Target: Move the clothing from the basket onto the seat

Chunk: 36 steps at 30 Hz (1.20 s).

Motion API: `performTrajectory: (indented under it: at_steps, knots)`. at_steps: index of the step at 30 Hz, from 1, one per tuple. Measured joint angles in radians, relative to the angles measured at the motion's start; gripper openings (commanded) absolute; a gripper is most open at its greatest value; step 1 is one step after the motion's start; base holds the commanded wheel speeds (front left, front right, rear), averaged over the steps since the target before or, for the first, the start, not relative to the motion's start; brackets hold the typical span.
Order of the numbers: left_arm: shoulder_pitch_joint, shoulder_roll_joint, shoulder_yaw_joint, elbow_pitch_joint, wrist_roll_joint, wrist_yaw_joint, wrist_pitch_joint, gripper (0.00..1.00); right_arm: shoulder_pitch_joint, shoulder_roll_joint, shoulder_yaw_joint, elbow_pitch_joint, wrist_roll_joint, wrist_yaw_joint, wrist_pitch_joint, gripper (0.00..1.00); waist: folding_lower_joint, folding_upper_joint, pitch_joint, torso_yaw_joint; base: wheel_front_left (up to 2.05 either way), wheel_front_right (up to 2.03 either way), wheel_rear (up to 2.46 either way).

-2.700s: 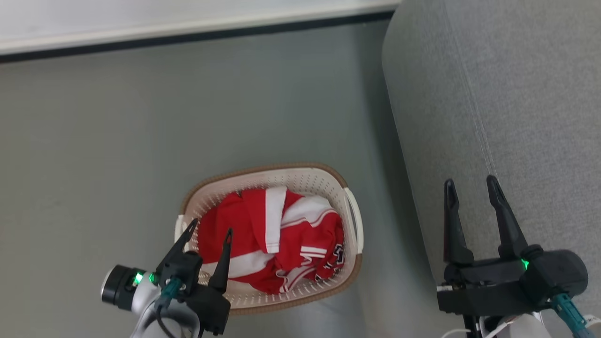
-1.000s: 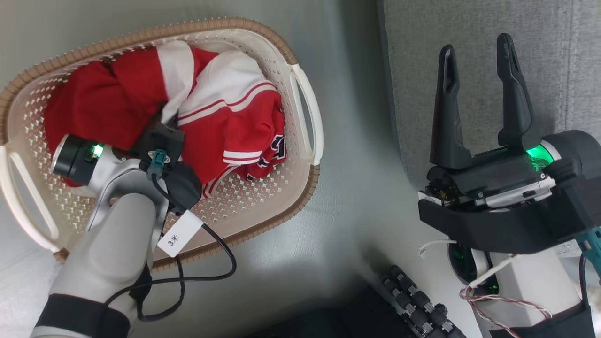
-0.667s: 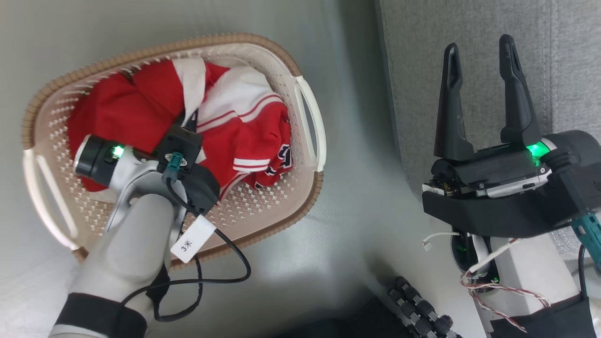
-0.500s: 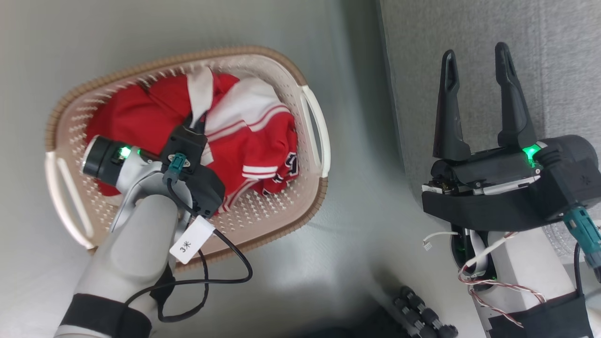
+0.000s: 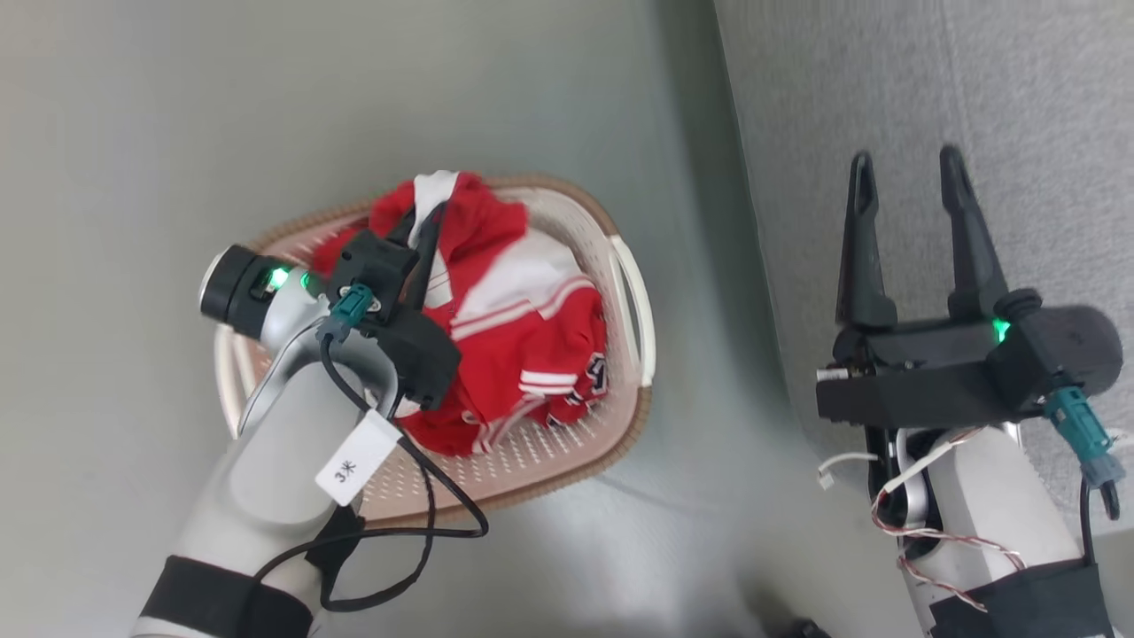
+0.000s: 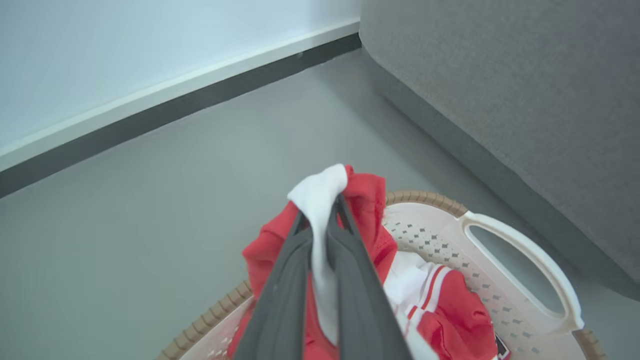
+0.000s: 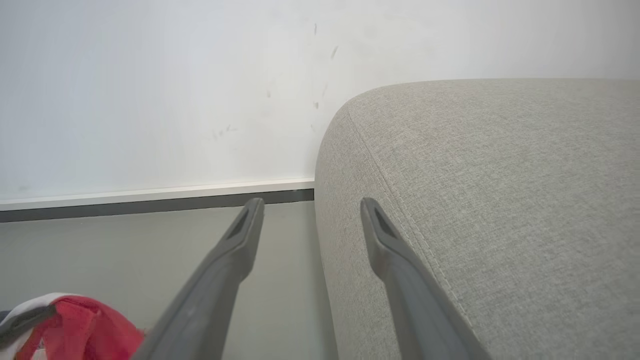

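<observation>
Left gripper (image 6: 322,215) is clamped on a white fold of the clothing (image 5: 523,337); its fingers are pressed together with only cloth between them. The pinch is at the top of the pile, so the fabric stands in a peak above the far rim of the basket (image 5: 567,452); the bulk of the red heap lies inside it. A high fold is a sensible grab: the rest can trail up behind it, no digging underneath.

Basket is on the grey floor (image 5: 177,133), just beside the seat (image 5: 974,89), which is on the robot's right; short carry across.

Right gripper (image 5: 905,159) is spread wide and holds nothing; it hangs at the seat's edge, well apart from the basket. Probably parked out of the lift path, or ready to help lay the cloth out.

Judgement: step in hand is the lift-out; nothing red on the visible part of the seat, so the task looks early. Next move needs enough height for the hanging tail to clear the rim and the white handle (image 6: 520,250) on the seat side, then a swing right.

Risks:
- a thin pinch on one fold could slip under the weight;
- one garment or several, cannot tell; a tangled piece may drag along or tug the basket;
- the left arm's loose cable (image 5: 416,533) hangs by the near rim; possible snag.
</observation>
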Motion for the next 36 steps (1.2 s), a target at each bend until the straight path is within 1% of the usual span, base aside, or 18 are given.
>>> performTrajectory:
  at_steps: [3, 5, 13, 20, 23, 31, 36]
  knots:
    - [0.000, -0.004, -0.001, -0.030, -0.010, -0.009, 0.000, 0.00, 0.017, -0.002, -0.006, 0.028, 0.000, 0.005, 0.000, 1.00, 0.0000, 0.0000, -0.043, 0.017, 0.00, 0.00, 0.00]
    - [0.000, -0.006, -0.007, -0.058, -0.017, -0.025, 0.000, 0.00, 0.022, -0.002, -0.006, 0.053, 0.000, 0.013, 0.000, 1.00, 0.0000, 0.0000, -0.087, 0.032, 0.00, 0.00, 0.00]
    - [0.001, -0.012, -0.027, -0.125, -0.064, -0.043, 0.000, 0.00, 0.039, -0.002, -0.006, 0.121, 0.007, 0.040, 0.000, 1.00, -0.0001, 0.0000, -0.208, 0.065, 0.00, 0.00, 0.00]
    - [0.015, -0.016, -0.031, -0.144, -0.113, -0.044, 0.000, 0.00, 0.062, -0.002, -0.007, 0.171, 0.007, 0.063, 0.000, 1.00, -0.0001, 0.0000, -0.314, 0.086, 0.00, 0.00, 0.00]
    - [0.026, -0.018, -0.041, -0.145, -0.123, -0.052, 0.000, 0.00, 0.081, -0.004, -0.009, 0.191, 0.007, 0.072, 0.000, 1.00, -0.0001, -0.0001, -0.359, 0.094, 0.00, 0.00, 0.00]
    - [0.025, -0.021, -0.077, -0.146, -0.142, -0.052, 0.000, 0.00, 0.137, -0.015, -0.012, 0.236, 0.007, 0.106, 0.000, 1.00, 0.0000, -0.0001, -0.494, 0.119, 0.00, 0.00, 0.00]
    - [0.025, -0.022, -0.101, -0.142, -0.176, -0.053, 0.000, 0.00, 0.157, -0.022, 0.001, 0.266, 0.006, 0.131, 0.000, 1.00, -0.0001, -0.0001, -0.569, 0.134, 0.00, 0.00, 0.00]
